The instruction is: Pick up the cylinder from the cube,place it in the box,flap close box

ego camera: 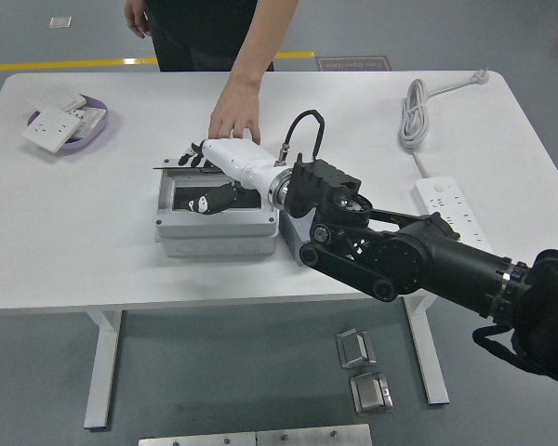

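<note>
Head view: the grey box (pixel 214 223) sits near the middle of the white table (pixel 93 242), its long side running left to right. Its flap (pixel 172 164) stands along the far rim, seen nearly edge-on as a thin dark line. The right hand (pixel 209 177) reaches in from the right on a black arm with a white forearm, and lies across the open top of the box. Its dark thumb is over the black interior, while the fingers touch the flap's edge. Whether they are curled or spread cannot be told; the thumb blends with the dark inside. A small white patch shows beside the fingers, too unclear to name, so the cylinder cannot be placed with any certainty. The cube (pixel 290 232) is just right of the box, mostly hidden by the arm. A person's hand (pixel 232 119) rests on the table just behind the box. A purple dish (pixel 98 130) of white sockets sits far left, and a white power strip (pixel 446 200) at the right.
</note>
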You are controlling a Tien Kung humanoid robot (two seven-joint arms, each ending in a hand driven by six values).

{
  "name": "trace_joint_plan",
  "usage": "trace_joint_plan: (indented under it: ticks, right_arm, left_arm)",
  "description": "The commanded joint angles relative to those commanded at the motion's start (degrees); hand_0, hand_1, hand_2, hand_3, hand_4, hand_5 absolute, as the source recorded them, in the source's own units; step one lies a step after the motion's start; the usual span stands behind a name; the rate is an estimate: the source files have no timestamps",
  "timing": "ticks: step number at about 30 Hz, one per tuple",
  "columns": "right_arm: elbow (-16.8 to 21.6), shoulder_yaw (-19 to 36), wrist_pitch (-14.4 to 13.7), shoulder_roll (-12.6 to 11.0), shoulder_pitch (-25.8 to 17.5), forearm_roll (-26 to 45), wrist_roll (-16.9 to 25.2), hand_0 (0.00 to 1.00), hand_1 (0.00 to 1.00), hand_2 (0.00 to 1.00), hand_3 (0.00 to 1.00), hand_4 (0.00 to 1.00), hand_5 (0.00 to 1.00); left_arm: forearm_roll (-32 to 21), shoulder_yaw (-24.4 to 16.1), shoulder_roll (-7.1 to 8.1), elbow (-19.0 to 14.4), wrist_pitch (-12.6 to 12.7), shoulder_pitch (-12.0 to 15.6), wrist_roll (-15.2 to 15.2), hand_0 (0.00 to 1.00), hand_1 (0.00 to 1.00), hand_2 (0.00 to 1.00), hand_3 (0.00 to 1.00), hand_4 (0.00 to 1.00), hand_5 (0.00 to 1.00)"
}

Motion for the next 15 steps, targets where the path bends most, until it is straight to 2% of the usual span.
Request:
trace_joint_plan:
  ticks: [15]
  right_arm:
    - [1.17, 0.15, 0.28, -0.72, -1.55, -0.11, -0.03, 0.762, 0.689, 0.712, 0.760, 0.853, 0.371]
  left_arm:
    - [-0.04, -0.03, -0.11, 0.00, 0.07, 0.17, -0.03, 0.567, 0.617, 0.538, 0.545, 0.602, 0.308]
